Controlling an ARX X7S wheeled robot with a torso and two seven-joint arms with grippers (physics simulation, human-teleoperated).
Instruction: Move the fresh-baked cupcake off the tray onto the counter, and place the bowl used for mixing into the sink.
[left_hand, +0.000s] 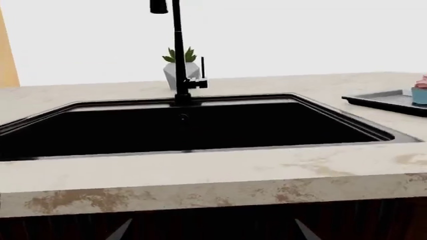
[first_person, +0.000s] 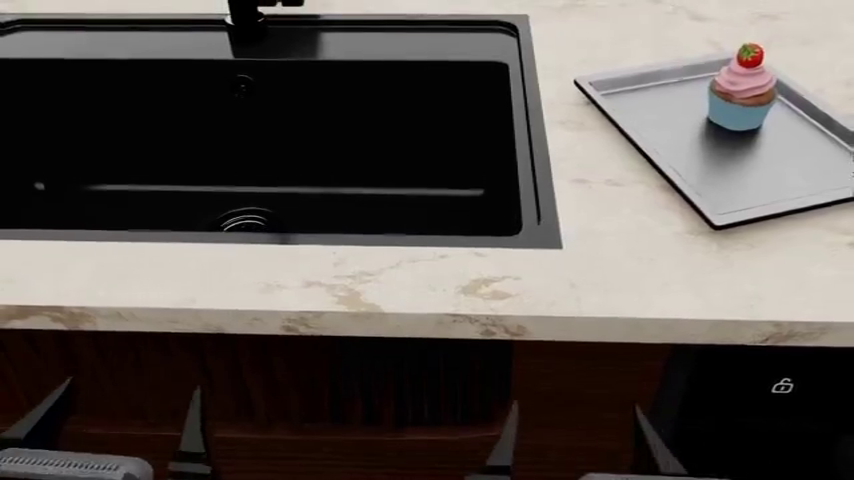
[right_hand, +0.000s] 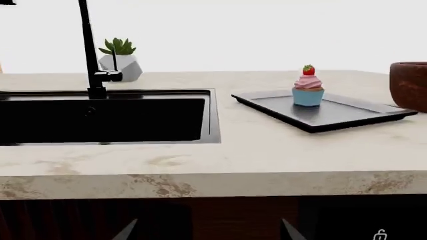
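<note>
Your left gripper and right gripper sit low, fingers spread, holding nothing. Sink at 11 o'clock. Cupcake on tray at 2 o'clock. Bowl just beyond the tray.

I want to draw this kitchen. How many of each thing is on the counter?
Cupcake: 1
Tray: 1
Wooden bowl: 1
Potted succulent: 1
Black faucet: 1
Black sink: 1
Total: 6
</note>
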